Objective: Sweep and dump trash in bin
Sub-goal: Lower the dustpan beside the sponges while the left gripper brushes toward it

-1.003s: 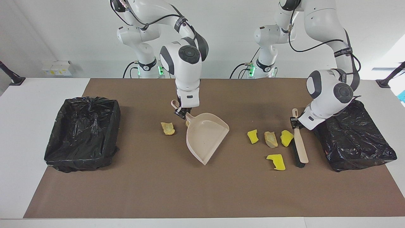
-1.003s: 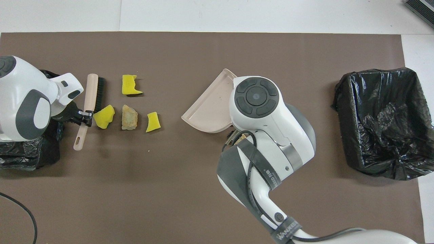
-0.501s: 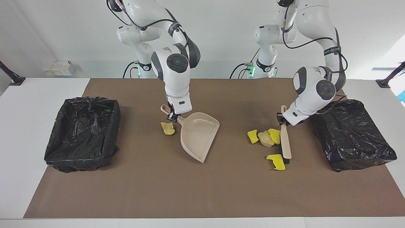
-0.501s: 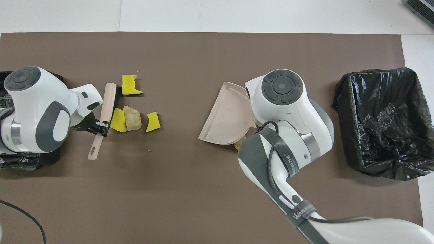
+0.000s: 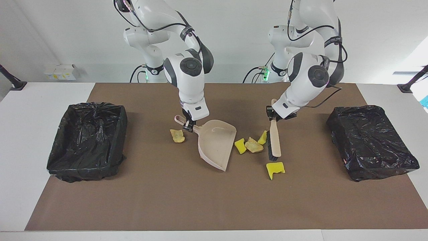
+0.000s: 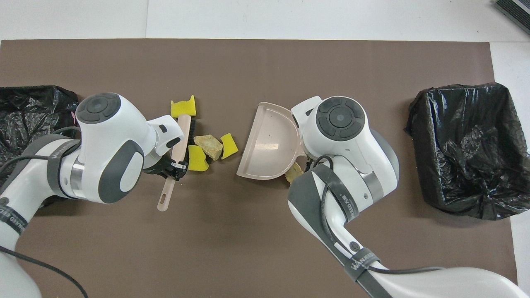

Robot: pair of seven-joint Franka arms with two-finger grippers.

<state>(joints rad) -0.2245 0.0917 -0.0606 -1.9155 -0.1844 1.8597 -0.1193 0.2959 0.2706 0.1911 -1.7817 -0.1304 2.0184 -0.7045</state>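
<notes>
Sweeping underway: left gripper [image 5: 271,117] fingers clamped on brush [image 5: 275,140], trash [image 5: 253,145] bunched beside dustpan [image 5: 215,142], none inside; right gripper [image 5: 187,126] fingers clamped on its handle. One scrap [image 5: 177,135] beside handle. Bin [image 5: 87,140] awaits dumping.

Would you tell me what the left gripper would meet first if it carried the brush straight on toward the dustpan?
Probably the three scraps bunched against the brush, before the dustpan.

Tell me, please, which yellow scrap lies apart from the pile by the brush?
The notched yellow scrap, alone past the brush tip, farthest from the robots; the other two flank the tan lump.
</notes>
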